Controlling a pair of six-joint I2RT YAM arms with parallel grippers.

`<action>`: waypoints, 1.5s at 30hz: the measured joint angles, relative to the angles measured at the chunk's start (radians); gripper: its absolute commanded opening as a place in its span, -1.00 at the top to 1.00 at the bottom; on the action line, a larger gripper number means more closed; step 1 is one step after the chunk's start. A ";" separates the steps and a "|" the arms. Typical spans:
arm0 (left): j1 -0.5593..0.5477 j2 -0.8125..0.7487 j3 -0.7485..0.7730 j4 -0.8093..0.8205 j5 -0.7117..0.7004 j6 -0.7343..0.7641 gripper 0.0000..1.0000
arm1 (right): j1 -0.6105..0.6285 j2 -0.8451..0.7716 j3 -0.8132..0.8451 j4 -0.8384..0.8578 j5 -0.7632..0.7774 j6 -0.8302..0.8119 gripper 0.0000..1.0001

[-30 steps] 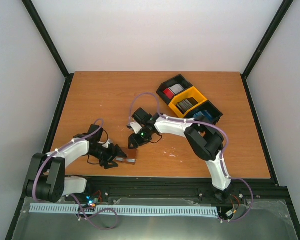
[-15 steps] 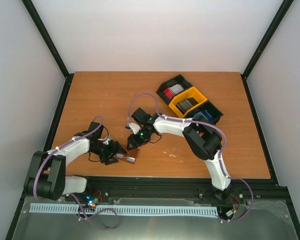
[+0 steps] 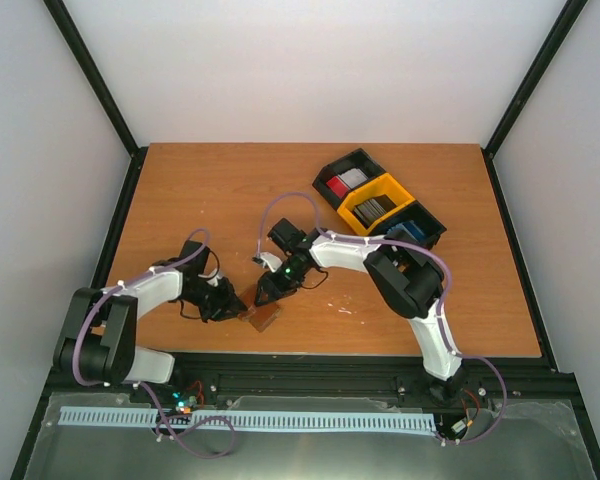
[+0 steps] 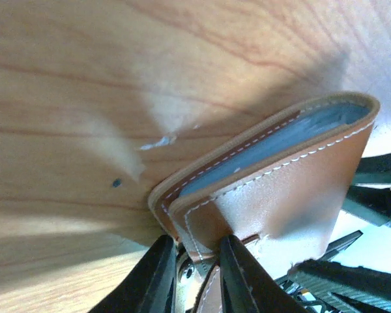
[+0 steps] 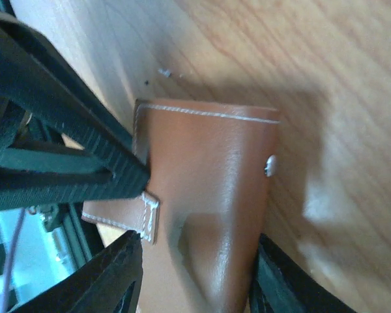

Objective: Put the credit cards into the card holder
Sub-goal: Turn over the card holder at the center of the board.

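Note:
The card holder (image 3: pixel 265 317), a brown leather wallet, sits near the table's front edge between both grippers. In the left wrist view the card holder (image 4: pixel 280 176) is slightly agape with its pale blue-grey inside showing. My left gripper (image 4: pixel 197 251) is shut on the corner of one flap beside the tab. In the right wrist view the card holder (image 5: pixel 208 195) lies between the jaws of my right gripper (image 5: pixel 195 267), and both fingers are still closing around it. The credit cards stand in a tray at the back right: red and white (image 3: pixel 344 183), grey (image 3: pixel 372 207) and blue (image 3: pixel 410 232).
The black-and-yellow three-compartment tray (image 3: pixel 357 218) stands behind the right arm's elbow. The table's front edge and a black rail (image 3: pixel 330 365) run just below the card holder. Purple cables loop over both arms.
The left gripper shifted slightly toward the back and closed on the card holder's flap. The holder went from lying flat with its pale inside up to its brown outside up. The right gripper shifted slightly toward the front.

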 measured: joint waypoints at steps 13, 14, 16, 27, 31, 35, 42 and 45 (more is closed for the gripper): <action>0.000 0.003 0.013 0.000 -0.014 0.018 0.21 | -0.051 0.038 -0.014 0.009 -0.202 0.062 0.94; 0.000 -0.003 0.015 -0.002 -0.021 0.019 0.06 | -0.051 0.032 -0.014 0.012 -0.196 0.075 0.94; 0.000 -0.024 0.028 0.001 -0.055 0.019 -0.15 | -0.056 0.011 -0.016 0.019 -0.163 0.095 0.94; 0.000 -0.057 0.149 0.056 -0.093 0.073 -0.44 | -0.128 -0.176 0.086 -0.245 0.415 0.097 0.94; 0.000 -0.051 0.207 0.077 -0.095 0.082 -0.51 | -0.124 -0.206 0.175 -0.391 0.700 0.086 0.94; 0.000 -0.031 0.262 0.090 -0.111 0.084 -0.52 | -0.116 -0.211 0.197 -0.499 0.912 0.090 0.95; 0.000 0.013 0.312 0.090 -0.167 0.082 -0.53 | -0.032 -0.072 0.254 -0.677 1.208 0.131 0.95; 0.001 0.015 0.314 0.080 -0.210 0.073 -0.54 | 0.023 0.030 0.309 -0.722 1.268 0.139 0.94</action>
